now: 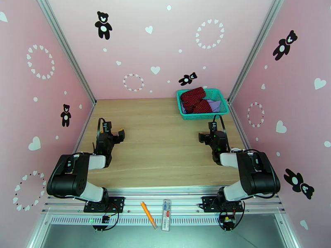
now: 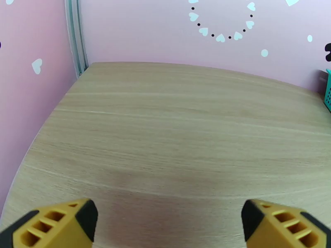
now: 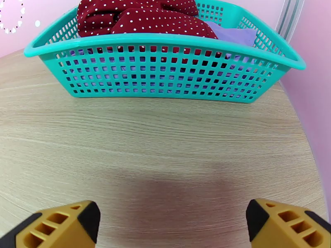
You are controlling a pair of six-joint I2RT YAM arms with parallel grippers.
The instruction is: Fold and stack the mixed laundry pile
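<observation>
The mixed laundry pile lies in a teal mesh basket (image 1: 188, 116) at the back right of the table. On top is a dark red dotted cloth (image 1: 195, 100) (image 3: 140, 15); a lavender garment (image 1: 214, 105) (image 3: 233, 36) lies under and beside it. My right gripper (image 1: 203, 137) (image 3: 169, 222) hovers open over bare wood a short way in front of the basket (image 3: 165, 79), nothing between its yellow fingers (image 3: 285, 224). My left gripper (image 1: 120, 134) (image 2: 169, 224) is open too, low over the table's left side, far from the basket.
The wooden table (image 1: 161, 137) is boxed in by pink walls at the left, back and right. An orange pencil (image 1: 148, 214) and a thin white tool (image 1: 166, 215) lie on the metal rail in front of the arm bases. The basket's edge (image 2: 328, 94) shows at the left wrist view's right border.
</observation>
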